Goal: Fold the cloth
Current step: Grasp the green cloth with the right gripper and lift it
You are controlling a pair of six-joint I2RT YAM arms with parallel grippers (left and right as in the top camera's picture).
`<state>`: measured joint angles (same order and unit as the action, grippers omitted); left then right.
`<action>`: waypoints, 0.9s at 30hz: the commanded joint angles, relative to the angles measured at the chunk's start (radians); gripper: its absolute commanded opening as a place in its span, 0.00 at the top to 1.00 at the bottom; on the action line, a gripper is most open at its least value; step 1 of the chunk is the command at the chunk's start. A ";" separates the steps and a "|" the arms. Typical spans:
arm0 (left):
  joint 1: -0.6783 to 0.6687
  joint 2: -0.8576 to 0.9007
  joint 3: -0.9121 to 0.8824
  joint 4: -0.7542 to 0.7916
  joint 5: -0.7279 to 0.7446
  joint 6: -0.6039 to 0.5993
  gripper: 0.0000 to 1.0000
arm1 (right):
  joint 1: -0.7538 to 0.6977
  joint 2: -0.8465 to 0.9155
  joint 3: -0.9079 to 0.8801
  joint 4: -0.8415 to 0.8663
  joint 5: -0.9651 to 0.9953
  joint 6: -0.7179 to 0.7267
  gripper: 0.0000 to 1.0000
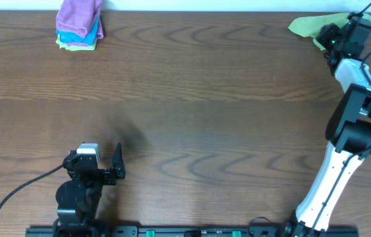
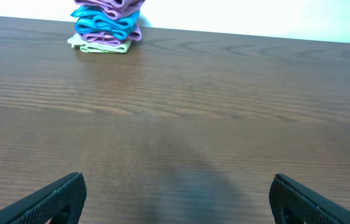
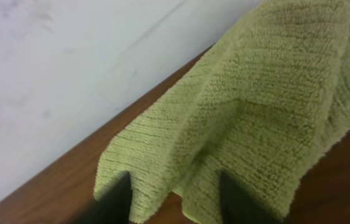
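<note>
Mostly hidden beneath the outstretched right arm (image 1: pixel 353 125), the cloth (image 1: pixel 306 26) shows overhead only as a lime-green corner at the far right edge of the table (image 1: pixel 192 99), and the right gripper (image 1: pixel 331 37) above it is easy to make out. Up close, its two dark fingertips (image 3: pixel 115 202) are cut off at the bottom and straddle a raised fold of cloth, but I cannot tell whether they pinch it. The left gripper (image 1: pixel 97 166) is held still well above the table at the near left, jaws wide apart, well apart from the stack (image 1: pixel 78 26) of folded cloths.
</note>
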<state>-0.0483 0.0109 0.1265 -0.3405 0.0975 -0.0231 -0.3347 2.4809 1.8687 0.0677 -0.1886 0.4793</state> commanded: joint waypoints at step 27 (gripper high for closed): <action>0.004 -0.005 -0.021 -0.010 -0.011 -0.002 0.05 | -0.025 0.074 0.016 0.000 0.074 -0.001 0.99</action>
<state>-0.0483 0.0109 0.1265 -0.3405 0.0975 -0.0231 -0.3515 2.5298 1.8706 0.0650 -0.1146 0.4782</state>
